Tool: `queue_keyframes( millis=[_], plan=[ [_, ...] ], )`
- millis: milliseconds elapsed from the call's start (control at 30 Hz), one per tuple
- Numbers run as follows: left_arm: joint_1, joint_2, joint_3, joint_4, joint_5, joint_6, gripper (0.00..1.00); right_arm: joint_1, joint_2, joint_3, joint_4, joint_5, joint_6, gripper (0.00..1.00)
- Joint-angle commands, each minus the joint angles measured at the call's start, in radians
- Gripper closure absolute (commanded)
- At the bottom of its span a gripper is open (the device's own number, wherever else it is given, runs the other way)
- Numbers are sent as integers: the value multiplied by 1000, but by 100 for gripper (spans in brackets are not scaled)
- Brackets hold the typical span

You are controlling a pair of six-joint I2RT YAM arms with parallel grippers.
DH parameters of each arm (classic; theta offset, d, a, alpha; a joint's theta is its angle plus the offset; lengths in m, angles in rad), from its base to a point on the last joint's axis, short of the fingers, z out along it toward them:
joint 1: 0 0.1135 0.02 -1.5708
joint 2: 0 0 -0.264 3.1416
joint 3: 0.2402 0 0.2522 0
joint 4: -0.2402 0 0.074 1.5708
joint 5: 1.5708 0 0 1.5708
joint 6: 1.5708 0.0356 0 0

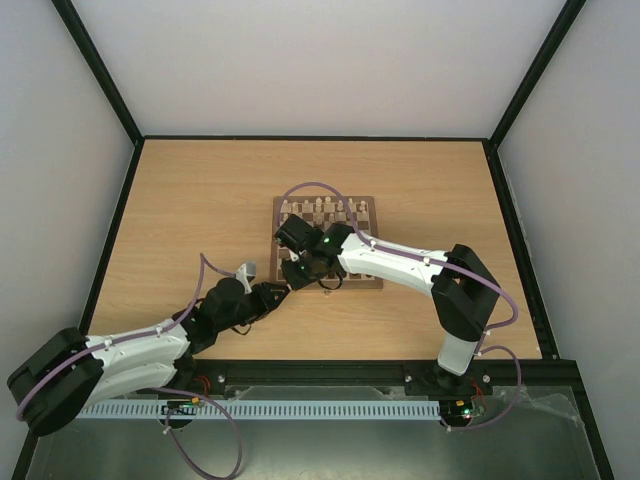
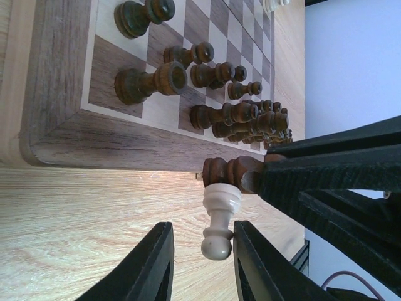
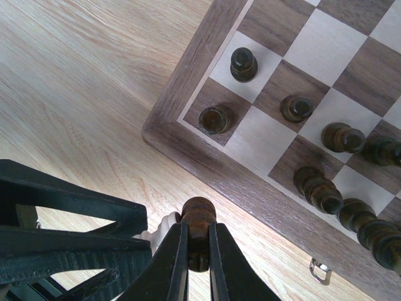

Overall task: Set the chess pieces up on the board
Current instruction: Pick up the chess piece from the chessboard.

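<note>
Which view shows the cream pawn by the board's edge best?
Left wrist: the cream pawn shows whole between the fingers of the left gripper, just off the board. Right wrist shows only its pale edge behind the dark piece. In the top view it cannot be made out.

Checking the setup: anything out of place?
Yes. A pale pawn is up off the table beside the board, inside the left gripper, and the dark pieces bunch unevenly near its edge.

Top view high, looking down at table (image 1: 200, 200); both wrist views close, sharing board (image 2: 56, 81) corner.
</note>
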Motion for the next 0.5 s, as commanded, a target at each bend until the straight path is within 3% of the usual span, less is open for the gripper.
queue_keyframes(
  millis=[0, 467],
  plan=[
    [-8, 21, 14, 58, -27, -7, 71, 2, -34, -16, -6, -16, 11, 94],
    [-12, 47, 14, 87, -49, -31, 78, 3, -41, -31, 4, -22, 9, 94]
  ],
)
